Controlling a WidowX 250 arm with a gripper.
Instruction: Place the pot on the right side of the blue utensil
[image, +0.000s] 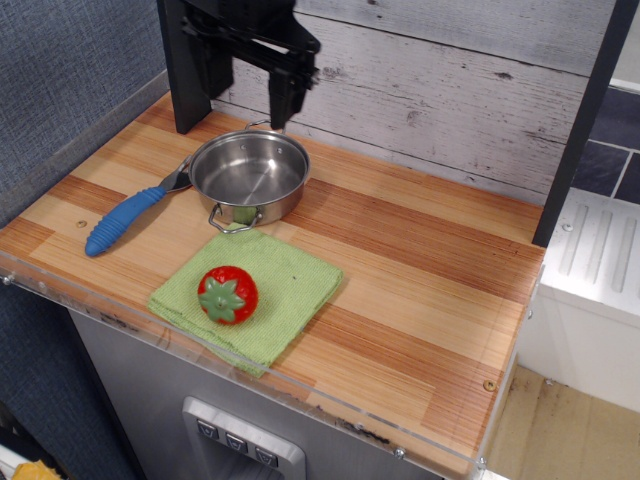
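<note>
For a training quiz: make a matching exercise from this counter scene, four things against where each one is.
Things:
1. pot
2. blue utensil
3. strawberry
4. gripper

Places:
A. on the green cloth
B. raised above the counter, holding nothing
C. near the counter's left edge, tines by the pot
D. on the wood behind the cloth, right of the fork

Pairs: 1-D, 2-C, 3-A, 4-B

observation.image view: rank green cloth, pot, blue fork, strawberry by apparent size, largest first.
1. green cloth, widest footprint
2. pot, clearly smaller than the cloth in footprint
3. blue fork, about as long as the pot is wide, but far thinner
4. strawberry, smallest
</note>
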